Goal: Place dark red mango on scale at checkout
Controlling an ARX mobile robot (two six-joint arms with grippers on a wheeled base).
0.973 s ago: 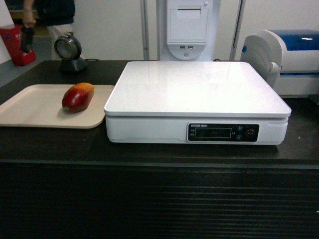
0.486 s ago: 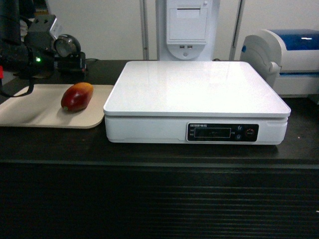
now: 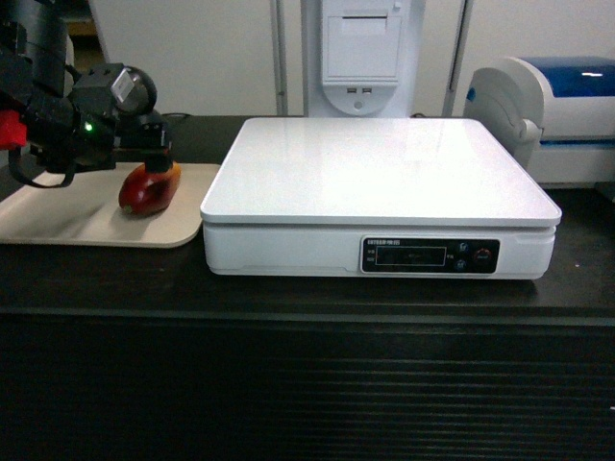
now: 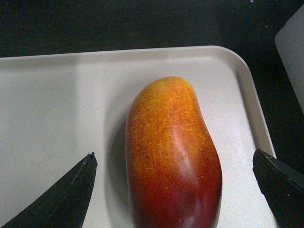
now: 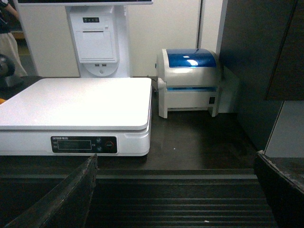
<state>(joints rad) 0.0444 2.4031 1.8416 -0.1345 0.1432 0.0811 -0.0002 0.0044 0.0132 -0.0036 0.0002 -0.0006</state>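
the dark red mango (image 3: 148, 188) lies on the beige tray (image 3: 67, 223) at the left of the frame, just beside the white scale (image 3: 380, 178) on the black worktop (image 3: 307, 293). the left hand (image 4: 175, 190) hovers over it, spread wide, its fingers (image 4: 66, 194) on either side, holding nothing. the right hand (image 5: 175, 190) is also wide apart and empty, facing the scale and the blue-lidded printer (image 5: 190, 80).

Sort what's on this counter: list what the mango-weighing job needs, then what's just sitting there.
Needed for the job:
dark red mango
scale
checkout counter
left gripper, open around the mango

Just sitting there:
beige tray under the mango
white-and-blue printer
white receipt terminal
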